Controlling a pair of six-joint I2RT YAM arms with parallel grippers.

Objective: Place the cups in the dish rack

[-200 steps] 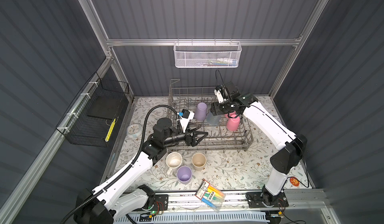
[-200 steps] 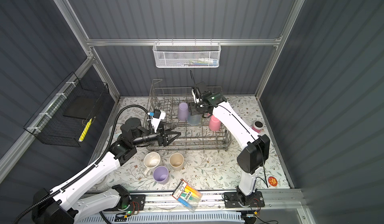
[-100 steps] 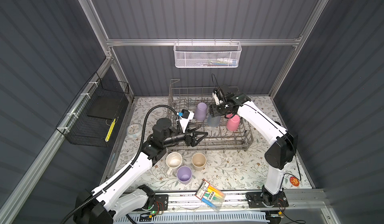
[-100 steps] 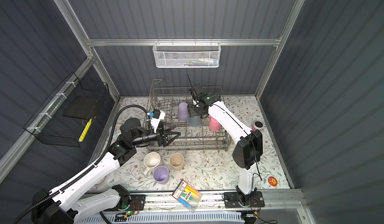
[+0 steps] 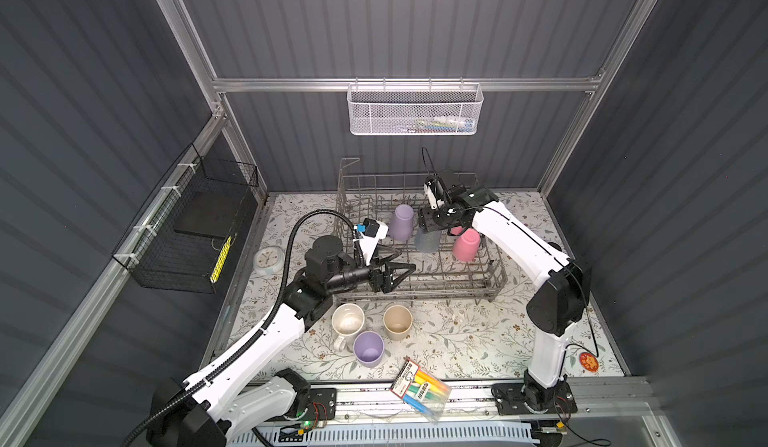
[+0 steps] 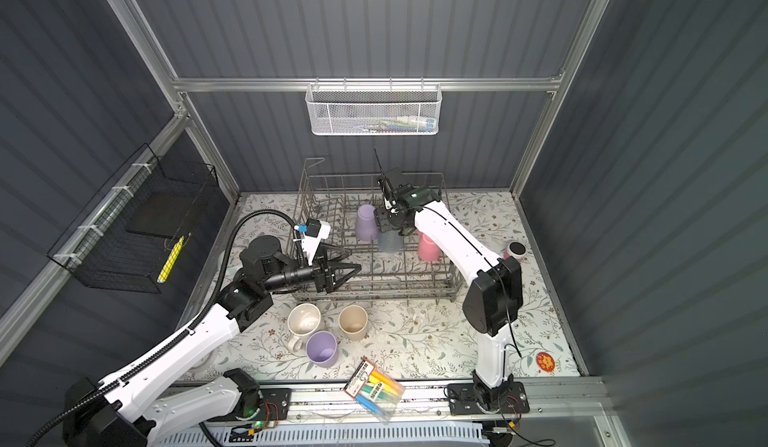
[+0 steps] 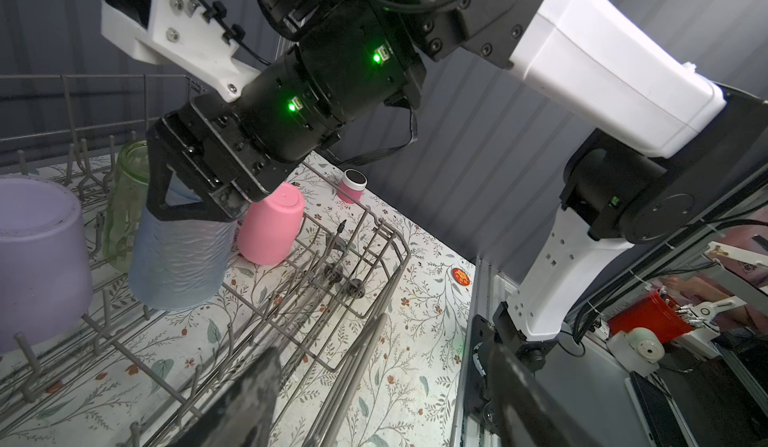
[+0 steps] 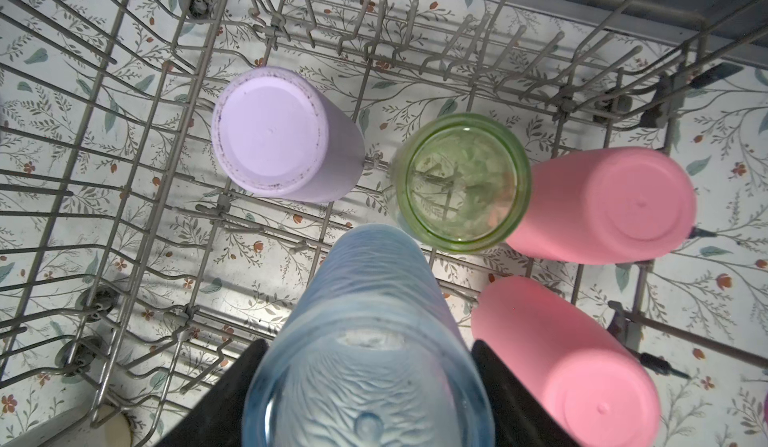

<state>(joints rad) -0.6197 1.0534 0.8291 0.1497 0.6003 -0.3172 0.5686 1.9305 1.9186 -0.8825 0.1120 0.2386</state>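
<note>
- The right gripper (image 7: 193,214) was clamped on the upturned translucent blue cup (image 8: 365,320), inside the dish rack (image 5: 449,289) between the lilac cup (image 8: 282,133) and a pink cup (image 8: 565,362).
- The left gripper (image 5: 407,260) hung over the rack's front part, jaws apart, empty.
- The cream mug (image 5: 348,320), beige cup (image 5: 397,321) and second lilac cup (image 5: 368,348) stood upright on the table (image 5: 478,341) in front of the rack.
</note>
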